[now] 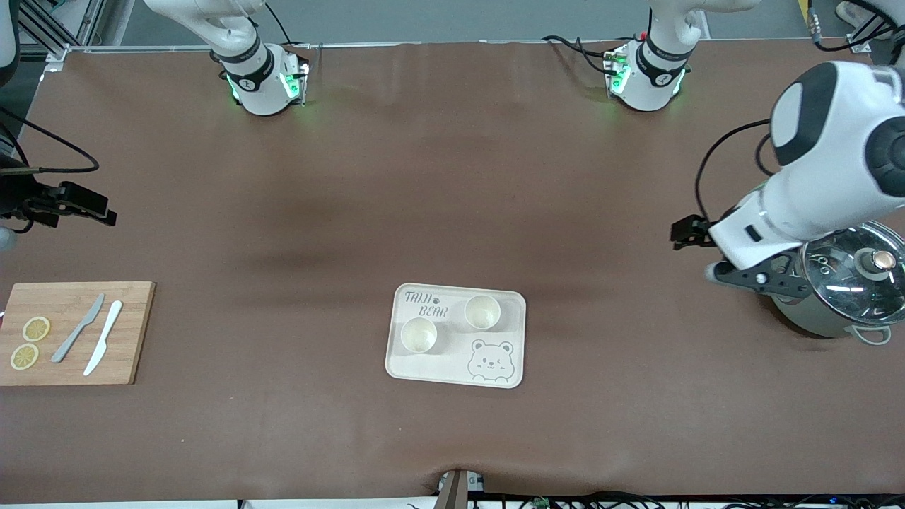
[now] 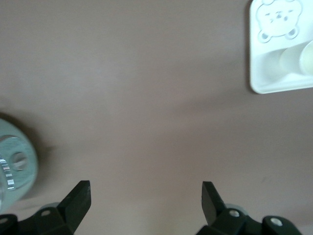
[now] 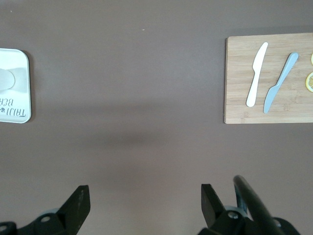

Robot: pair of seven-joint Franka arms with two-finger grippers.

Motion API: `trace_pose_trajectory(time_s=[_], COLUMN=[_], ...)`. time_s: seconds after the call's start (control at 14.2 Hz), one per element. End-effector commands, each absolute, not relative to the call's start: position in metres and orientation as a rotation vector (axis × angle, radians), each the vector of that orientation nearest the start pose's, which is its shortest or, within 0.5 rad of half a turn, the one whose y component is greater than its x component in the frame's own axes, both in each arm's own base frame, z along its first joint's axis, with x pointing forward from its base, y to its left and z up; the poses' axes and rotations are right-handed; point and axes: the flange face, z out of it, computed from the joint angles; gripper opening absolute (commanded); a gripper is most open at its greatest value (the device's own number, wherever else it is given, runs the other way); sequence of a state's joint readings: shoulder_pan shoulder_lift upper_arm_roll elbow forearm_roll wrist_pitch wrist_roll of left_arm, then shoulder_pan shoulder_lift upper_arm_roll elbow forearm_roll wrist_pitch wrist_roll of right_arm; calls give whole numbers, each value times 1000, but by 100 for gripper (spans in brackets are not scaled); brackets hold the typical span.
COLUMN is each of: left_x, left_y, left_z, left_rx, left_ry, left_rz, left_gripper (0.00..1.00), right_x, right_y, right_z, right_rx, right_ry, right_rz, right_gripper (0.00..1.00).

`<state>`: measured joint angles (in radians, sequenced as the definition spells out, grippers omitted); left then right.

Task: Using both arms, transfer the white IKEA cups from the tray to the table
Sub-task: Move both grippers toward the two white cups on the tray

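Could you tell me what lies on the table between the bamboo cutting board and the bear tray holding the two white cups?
Nothing: the front view shows only bare brown table between the cutting board and the tray; the right wrist view agrees.

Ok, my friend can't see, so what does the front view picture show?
Two white cups sit upright on a bear tray in the middle of a brown table. The left hand hangs open beside a lidded pot, and the right hand hangs open above the table near a cutting board with knives and lemon slices.
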<state>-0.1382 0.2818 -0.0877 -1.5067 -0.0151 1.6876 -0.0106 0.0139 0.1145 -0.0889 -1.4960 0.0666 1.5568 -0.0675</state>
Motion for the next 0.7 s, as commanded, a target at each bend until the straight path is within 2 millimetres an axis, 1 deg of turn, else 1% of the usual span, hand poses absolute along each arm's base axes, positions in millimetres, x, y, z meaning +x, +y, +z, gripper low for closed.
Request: trace_pose_trajectory(time_s=[0.0,0.07,0.14,0.21,0.28,0.35,0.42,0.49,0.56,0.63], left_x=[634,637,637,635,630,627,629,628,628,628], left_y=[-179,-195,-219,-242,-270,-291,-304,-315,-326,-334], left_z=[460,446,438,424,407,400,388,377,365,359], left_rx=[-3176,-3175,-3171,-3161,-3148,-3145,-3144,-3146,-3152,-3163], left_ry=[302,272,259,231,192,123,64,33,28,31], left_rz=[185,200,208,228,235,184,132,115,93,67], left_gripper=[100,100,100,100,100,100,100,100,100,100], right_x=[589,593,597,599,605,613,618,625,630,634], right_y=[-22,-18,7,28,43,65,92,111,125,142], right_z=[595,591,585,582,578,574,566,558,550,541], right_rx=[-3062,-3056,-3071,-3071,-3071,-3072,-3073,-3062,-3030,-2997], right_ry=[1,-8,-57,-20,62,88,82,117,175,212], right_rz=[67,76,95,97,72,46,47,40,32,24], right_gripper=[100,100,100,100,100,100,100,100,100,100])
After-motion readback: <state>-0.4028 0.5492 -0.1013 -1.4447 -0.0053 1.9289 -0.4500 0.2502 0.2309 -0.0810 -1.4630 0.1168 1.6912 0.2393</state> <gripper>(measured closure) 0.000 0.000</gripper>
